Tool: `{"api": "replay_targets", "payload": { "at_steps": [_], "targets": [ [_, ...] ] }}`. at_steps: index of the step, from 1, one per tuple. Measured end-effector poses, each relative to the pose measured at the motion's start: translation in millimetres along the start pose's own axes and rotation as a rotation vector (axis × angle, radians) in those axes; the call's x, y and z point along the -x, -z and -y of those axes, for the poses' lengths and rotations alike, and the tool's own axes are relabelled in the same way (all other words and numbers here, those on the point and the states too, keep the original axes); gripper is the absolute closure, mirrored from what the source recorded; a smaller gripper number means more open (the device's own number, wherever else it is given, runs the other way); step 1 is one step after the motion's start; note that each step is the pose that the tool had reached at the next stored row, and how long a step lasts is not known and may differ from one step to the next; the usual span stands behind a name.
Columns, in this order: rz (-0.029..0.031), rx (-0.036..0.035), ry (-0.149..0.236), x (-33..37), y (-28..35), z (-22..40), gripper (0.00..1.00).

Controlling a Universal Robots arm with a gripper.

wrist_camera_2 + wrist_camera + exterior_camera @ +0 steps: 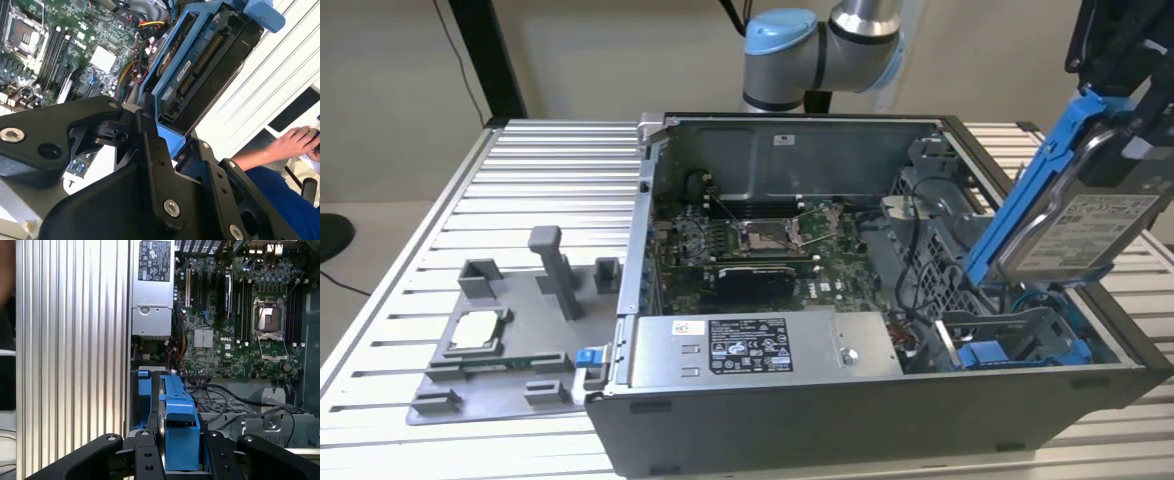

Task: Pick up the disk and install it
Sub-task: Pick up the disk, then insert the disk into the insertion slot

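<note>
a ribbed metal table (520, 180) carries an open computer case (854, 425) lying on its side, with a plain pale wall behind it. inside the case the green motherboard (747, 240) lies flat on the floor of the box. a long grey power supply (761, 345) with a white sticker lies along the near wall. on the exterior view's left, just beside the case, a grey fixture plate (520, 385) holds a small square silver chip (474, 330). the robot arm (821, 50) rises behind the case.

the disk (1087, 235) is up in the air at the exterior view's right. it stands on edge and is steeply tilted, over the corner of the case where a blue drive bay (1014, 345) sits. its label faces outward and its blue frame (1041, 170) runs along the side toward the motherboard. the lower end dips into the case above the bay; whether it touches anything there cannot be told.

in the first wrist view the gripper (180, 455) is closed on the disk, its black fingers (145, 460) pressing the blue frame from both sides. in the second wrist view a person's hand (295, 142) rests beyond the table edge, well apart from the case.
</note>
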State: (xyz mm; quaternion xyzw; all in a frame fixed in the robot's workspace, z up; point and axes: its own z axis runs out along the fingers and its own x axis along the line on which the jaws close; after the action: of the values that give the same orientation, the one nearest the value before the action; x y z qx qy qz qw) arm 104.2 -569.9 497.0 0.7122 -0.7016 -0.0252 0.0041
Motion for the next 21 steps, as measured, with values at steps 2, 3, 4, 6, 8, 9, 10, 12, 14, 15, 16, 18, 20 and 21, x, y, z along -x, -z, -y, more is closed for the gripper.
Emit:
{"api": "replay_targets", "payload": {
  "at_steps": [2,3,4,6,8,9,10,12,14,15,16,18,20,21],
  "targets": [
    [-0.0001,0.0,0.0,-0.4,-3.4,0.9,1.0],
    [0.0003,0.0,0.0,-0.8,-5.3,1.4,1.0],
    [0.0004,0.0,0.0,-1.3,-6.9,1.9,1.0],
    [0.0007,0.0,0.0,-2.5,-10.2,3.0,1.0],
    [0.0012,0.0,0.0,-3.5,-13.4,3.6,1.0],
    [0.0013,0.0,0.0,-4.0,-15.1,3.8,1.0],
    [0.0013,0.0,0.0,-4.3,-16.7,4.0,1.0],
    [0.0013,0.0,0.0,-4.9,-19.2,4.3,1.0],
    [0.0015,0.0,0.0,-5.3,-21.4,4.4,1.0],
    [0.0017,0.0,0.0,-5.4,-22.4,4.5,1.0],
    [0.002,0.0,0.0,-5.5,-23.3,4.6,1.0],
    [0.0031,-0.0001,0.0,-5.8,-24.8,4.6,1.0],
    [0.0029,0.0,0.0,-6.6,-25.4,4.6,1.0],
    [0.0031,0.0,0.0,-7.0,-25.9,4.7,1.0]
  ]
}}
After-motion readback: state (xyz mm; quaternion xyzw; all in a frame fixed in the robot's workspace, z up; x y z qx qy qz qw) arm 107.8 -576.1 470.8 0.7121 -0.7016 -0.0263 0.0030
